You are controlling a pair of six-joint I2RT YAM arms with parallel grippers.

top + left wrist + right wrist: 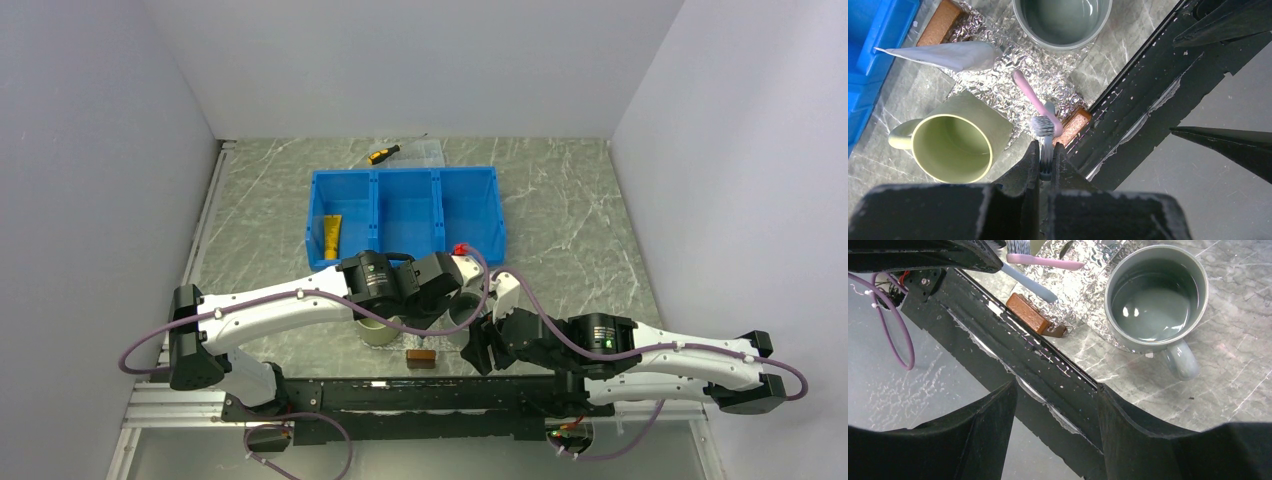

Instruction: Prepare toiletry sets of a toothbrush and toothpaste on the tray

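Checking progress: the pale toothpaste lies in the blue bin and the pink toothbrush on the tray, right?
No: the left wrist view shows the toothpaste lying across the tray, not in the blue bin. The pink toothbrush is up at the left gripper's fingertips.

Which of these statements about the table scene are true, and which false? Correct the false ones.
1. The right gripper is open and holds nothing. True.
2. The yellow tube lies in the blue bin's middle compartment. False: it is in the left one.
3. The pink toothbrush lies on the tray. False: it is up at the left gripper's fingertips.
4. The screwdriver is inside the bin. False: it lies on the table behind it.
5. Both mugs are green. False: one green mug, one grey mug.
6. The left gripper is shut on a grey-blue toothbrush. True.
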